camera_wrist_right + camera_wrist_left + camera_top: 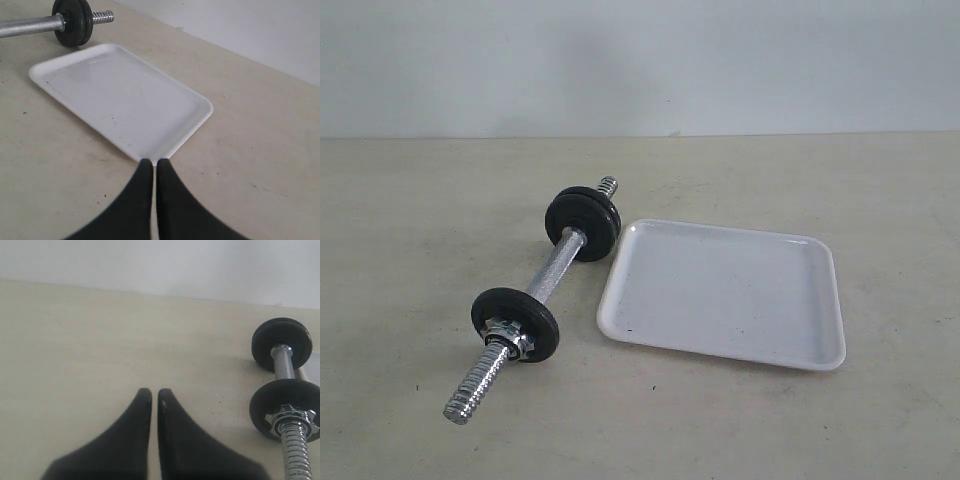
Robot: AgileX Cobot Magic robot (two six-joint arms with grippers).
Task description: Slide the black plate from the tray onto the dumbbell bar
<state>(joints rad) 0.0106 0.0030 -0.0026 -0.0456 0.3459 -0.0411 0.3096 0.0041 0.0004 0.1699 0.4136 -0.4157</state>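
Beige worktop, plain white wall behind. Dumbbell bar lies mid-worktop, angled from near edge toward far edge. One black plate sits on its near end, backed by a nut collar; apparently two far discs sit on the other end. Tray, just beside the bar toward the right edge, holds nothing. Left claw and right claw are clenched, empty, clear of everything. Loading judged complete.

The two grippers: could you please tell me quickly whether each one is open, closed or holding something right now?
Left gripper: closed, holding nothing.
Right gripper: closed, holding nothing.
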